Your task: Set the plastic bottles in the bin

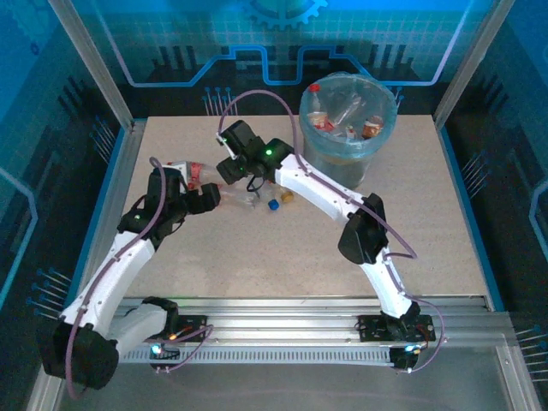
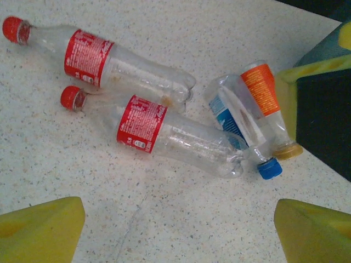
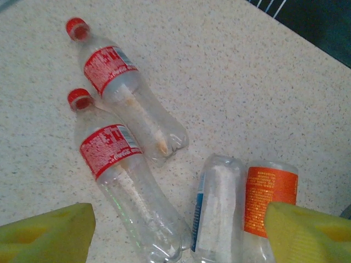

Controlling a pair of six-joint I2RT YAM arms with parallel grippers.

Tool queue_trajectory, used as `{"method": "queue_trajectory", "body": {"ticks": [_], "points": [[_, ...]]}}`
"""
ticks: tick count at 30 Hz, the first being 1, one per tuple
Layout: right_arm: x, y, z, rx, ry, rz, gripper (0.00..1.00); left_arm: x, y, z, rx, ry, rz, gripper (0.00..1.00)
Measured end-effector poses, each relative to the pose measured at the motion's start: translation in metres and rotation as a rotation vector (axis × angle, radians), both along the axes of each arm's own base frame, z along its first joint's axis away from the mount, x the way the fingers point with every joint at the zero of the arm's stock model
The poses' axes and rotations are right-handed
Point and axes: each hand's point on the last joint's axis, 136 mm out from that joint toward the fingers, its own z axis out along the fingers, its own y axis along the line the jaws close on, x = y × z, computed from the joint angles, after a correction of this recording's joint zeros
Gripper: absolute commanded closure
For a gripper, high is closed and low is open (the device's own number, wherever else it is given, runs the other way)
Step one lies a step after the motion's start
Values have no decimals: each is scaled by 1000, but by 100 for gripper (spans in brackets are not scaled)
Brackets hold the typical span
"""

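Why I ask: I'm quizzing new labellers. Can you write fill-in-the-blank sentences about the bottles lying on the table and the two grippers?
1. In the left wrist view, ____ bottles lie on the table.
2. The first red-labelled bottle and the second red-labelled bottle both have ____ caps.
3. The orange-labelled bottle lies against a blue-labelled bottle with a ____ cap.
4. The left gripper and the right gripper both have their jaws ____.

Missing words: four; red; blue; open.

Overhead; wrist views close over bottles (image 2: 164, 134)
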Motion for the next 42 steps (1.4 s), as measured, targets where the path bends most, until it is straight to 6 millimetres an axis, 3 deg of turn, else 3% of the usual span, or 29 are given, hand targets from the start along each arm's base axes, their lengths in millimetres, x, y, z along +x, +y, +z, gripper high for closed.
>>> {"method": "queue_trajectory", "body": {"ticks": [6,13,18,28,33,37,42], "points": [[2,-2,-25,-68,28,1,17,3,0,-19,-41,58,22,10],[8,-14,-29,-98,29,-16,18,5,-1,-22,-74,71,32,10],[15,-31,-34,-115,58,-48,26,6,-1,-22,-91,70,40,10],[39,-69,-47,-128,124,-130,27,8,2,-32,-113,76,56,10],[38,-62,-72,-130,186,-125,38,11,5,-47,-122,119,71,10],[29,-48,-84,-106,233,-77,39,13,11,-49,-132,123,97,10],[11,-8,-85,-94,211,48,35,11,29,-50,-135,104,157,10]]}}
